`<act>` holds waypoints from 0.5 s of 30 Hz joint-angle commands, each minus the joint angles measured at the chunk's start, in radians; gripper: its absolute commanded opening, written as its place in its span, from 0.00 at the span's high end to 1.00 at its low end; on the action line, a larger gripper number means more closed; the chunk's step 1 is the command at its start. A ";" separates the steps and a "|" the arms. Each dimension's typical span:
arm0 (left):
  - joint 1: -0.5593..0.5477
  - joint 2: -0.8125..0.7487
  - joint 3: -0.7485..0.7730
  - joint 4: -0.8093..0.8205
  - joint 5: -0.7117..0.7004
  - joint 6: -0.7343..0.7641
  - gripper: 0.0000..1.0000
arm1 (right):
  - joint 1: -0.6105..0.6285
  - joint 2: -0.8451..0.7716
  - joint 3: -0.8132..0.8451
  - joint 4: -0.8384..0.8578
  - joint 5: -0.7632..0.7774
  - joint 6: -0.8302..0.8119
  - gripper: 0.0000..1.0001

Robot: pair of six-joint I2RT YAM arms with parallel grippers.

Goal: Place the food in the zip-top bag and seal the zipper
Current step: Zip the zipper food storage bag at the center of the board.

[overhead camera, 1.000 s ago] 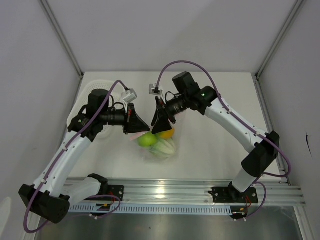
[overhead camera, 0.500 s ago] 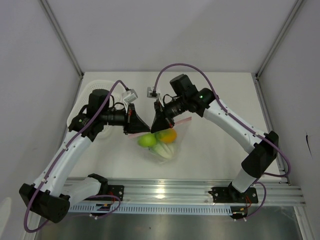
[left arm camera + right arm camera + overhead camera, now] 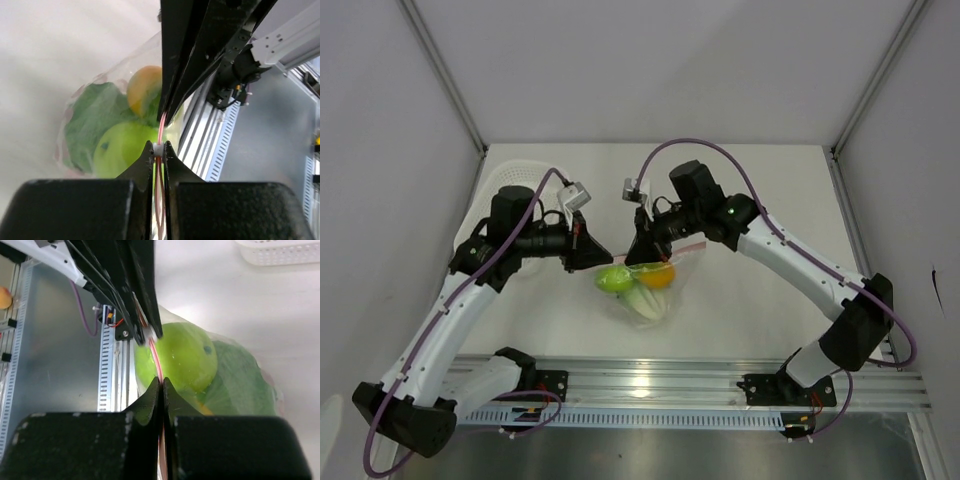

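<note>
The clear zip-top bag (image 3: pixel 642 290) hangs between my two grippers. Inside it are a green apple (image 3: pixel 614 280), an orange fruit (image 3: pixel 656 275) and a leafy cabbage (image 3: pixel 646 302). My left gripper (image 3: pixel 594 256) is shut on the pink zipper (image 3: pixel 161 127) at a small white piece. In the left wrist view the apple (image 3: pixel 122 147), orange fruit (image 3: pixel 142 90) and cabbage (image 3: pixel 90 122) show through the plastic. My right gripper (image 3: pixel 642 250) is shut on the same zipper (image 3: pixel 154 352), a short way from the left gripper (image 3: pixel 135 285). Behind it show the apple (image 3: pixel 185 357) and cabbage (image 3: pixel 240 380).
A white mesh basket (image 3: pixel 280 250) stands at the table's far left, partly under my left arm (image 3: pixel 470 290). The metal rail (image 3: pixel 700 385) with both arm bases runs along the near edge. Grey walls close in both sides.
My right gripper has shut on the zipper and shifted a little right. The left arm has drawn slightly left, and the strip now runs taut between the two grippers.
</note>
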 commanded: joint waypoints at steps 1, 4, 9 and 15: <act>0.009 -0.078 -0.019 0.028 -0.119 0.026 0.99 | -0.042 -0.079 -0.089 0.031 0.088 0.056 1.00; 0.011 -0.133 -0.032 0.037 -0.198 0.018 0.99 | -0.089 -0.136 -0.149 0.077 0.066 0.085 1.00; 0.012 -0.192 -0.050 0.045 -0.271 0.021 0.99 | -0.132 -0.186 -0.194 0.100 0.054 0.099 1.00; 0.012 -0.208 -0.057 0.038 -0.283 0.006 0.99 | -0.115 -0.212 -0.211 0.097 0.083 0.118 1.00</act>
